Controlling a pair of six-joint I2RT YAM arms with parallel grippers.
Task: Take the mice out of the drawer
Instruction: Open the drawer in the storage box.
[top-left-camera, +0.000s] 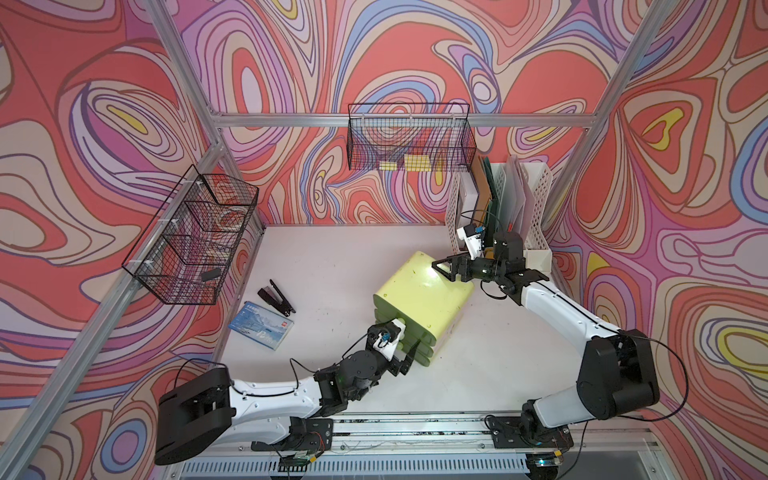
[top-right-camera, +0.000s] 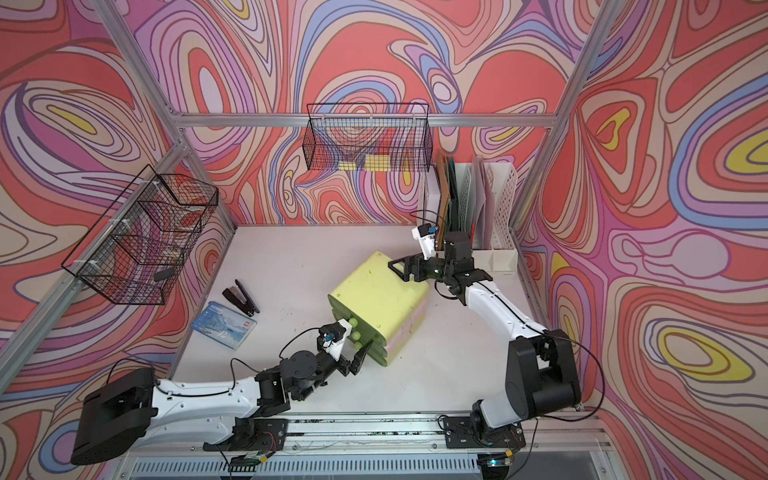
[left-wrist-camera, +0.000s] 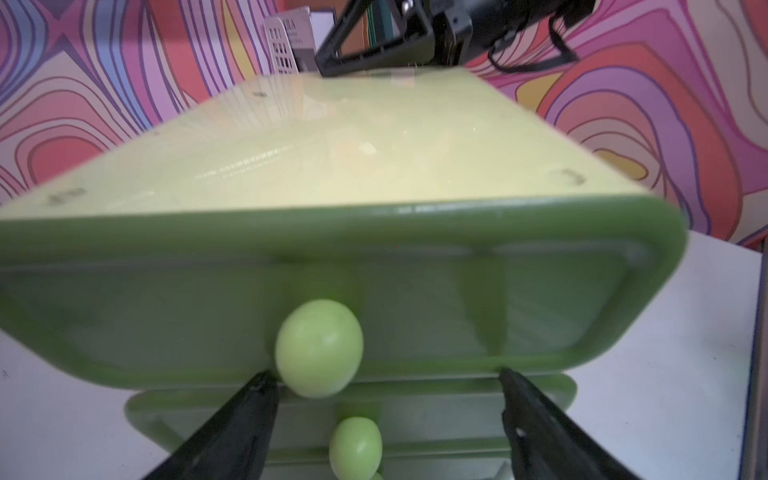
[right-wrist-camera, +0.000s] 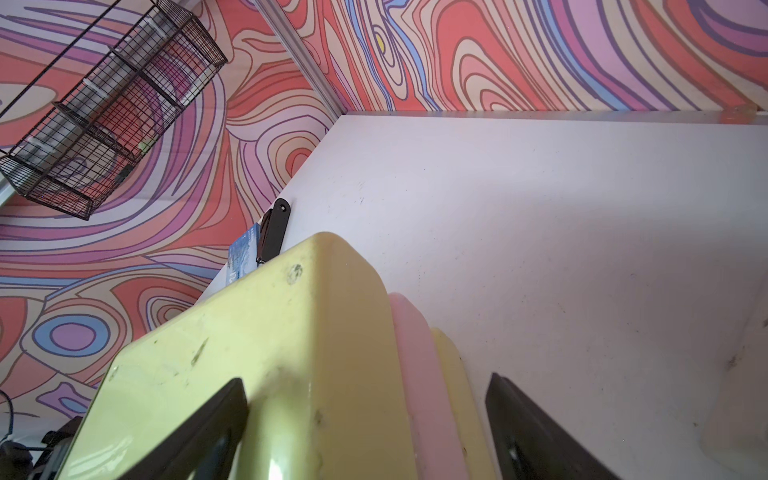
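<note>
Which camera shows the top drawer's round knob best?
The left wrist view: the top knob is close and central. In a top view it is a tiny green ball. The right wrist view shows only the top and a side wall of the drawer unit.

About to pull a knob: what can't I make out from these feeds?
- Mice: in no view; the drawer unit looks shut, its cloudy front blurred in the left wrist view.
- Lower drawers: cut off by that view's edge.
- Side basket contents: too small behind mesh in both top views.
- Right gripper touching the unit or just above it: right wrist view does not settle it.
</note>
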